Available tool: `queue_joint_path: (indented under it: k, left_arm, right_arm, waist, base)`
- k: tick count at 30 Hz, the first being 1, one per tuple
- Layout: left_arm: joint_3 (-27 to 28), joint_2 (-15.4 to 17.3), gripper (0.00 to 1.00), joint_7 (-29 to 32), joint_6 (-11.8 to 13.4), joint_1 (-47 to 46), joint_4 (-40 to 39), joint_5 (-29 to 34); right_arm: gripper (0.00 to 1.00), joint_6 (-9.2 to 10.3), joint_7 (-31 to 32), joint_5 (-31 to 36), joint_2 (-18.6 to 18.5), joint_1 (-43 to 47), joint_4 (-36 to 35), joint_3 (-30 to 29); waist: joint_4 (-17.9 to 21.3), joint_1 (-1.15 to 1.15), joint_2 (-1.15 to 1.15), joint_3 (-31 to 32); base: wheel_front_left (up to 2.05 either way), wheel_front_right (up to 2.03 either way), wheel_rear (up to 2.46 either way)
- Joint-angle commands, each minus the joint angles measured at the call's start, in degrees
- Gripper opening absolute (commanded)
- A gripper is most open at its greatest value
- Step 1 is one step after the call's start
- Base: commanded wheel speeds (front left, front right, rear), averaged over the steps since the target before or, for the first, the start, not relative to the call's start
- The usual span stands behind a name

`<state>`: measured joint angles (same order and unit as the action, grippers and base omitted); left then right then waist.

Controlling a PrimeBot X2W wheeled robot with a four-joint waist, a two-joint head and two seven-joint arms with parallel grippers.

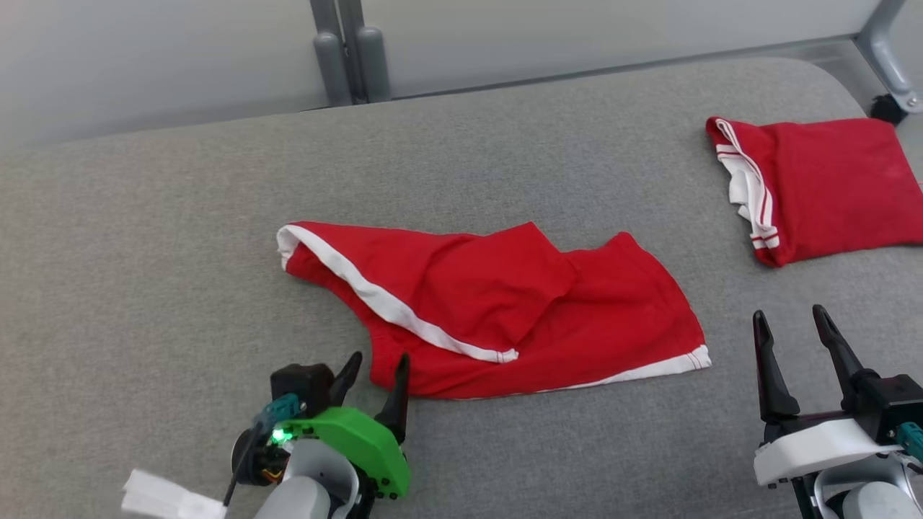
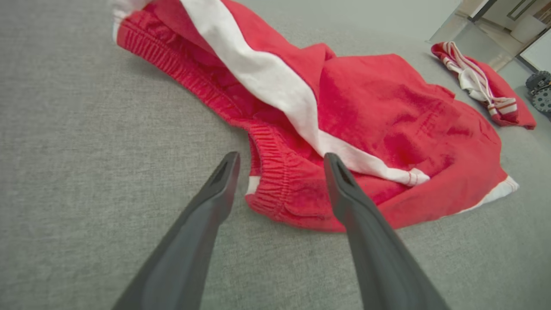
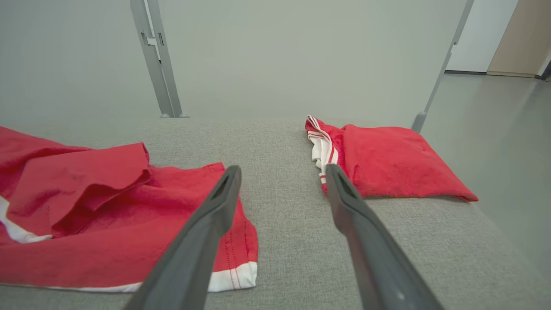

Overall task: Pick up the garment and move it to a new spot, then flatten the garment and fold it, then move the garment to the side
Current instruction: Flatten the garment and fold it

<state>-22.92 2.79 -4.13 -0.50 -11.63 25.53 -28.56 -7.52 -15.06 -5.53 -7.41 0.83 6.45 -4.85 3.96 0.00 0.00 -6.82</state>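
Left gripper (image 1: 380,358) wide open, empty, at the garment's (image 1: 497,310) near-left waistband corner. Right gripper (image 1: 787,313) open, empty, near right. Garment crumpled centre. Risk: I pinch one layer only, probably, and it bunches.

The place is presenting as a robotics test lab rather than a home: a grey fabric-covered table (image 1: 144,252) is serving as the work surface, plain pale partition panels (image 3: 280,56) are standing behind it between grey metal posts (image 1: 332,65), and a bare smooth floor (image 3: 508,129) is running alongside
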Motion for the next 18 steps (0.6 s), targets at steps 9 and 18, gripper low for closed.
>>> queue_joint_path:
  k: [9,18]
  left_arm:
    - [-0.94,0.36,0.00,3.05,1.61,-4.52,-0.20,-2.09]
    - [-1.79,0.38,0.00,6.14,1.64,-9.99,-3.45,-2.27]
  right_arm:
    - [1.00,0.07,-0.15,-0.40,0.45,-1.12,0.21,-0.98]
    - [1.00,0.06,-0.15,-1.16,0.97,-4.30,-0.15,-0.18]
  waist:
    - [3.59,0.00,0.00,-3.76]
    - [3.55,0.00,0.00,-7.30]
  base:
    - [0.00,0.00,0.00]
    - [0.00,0.00,0.00]
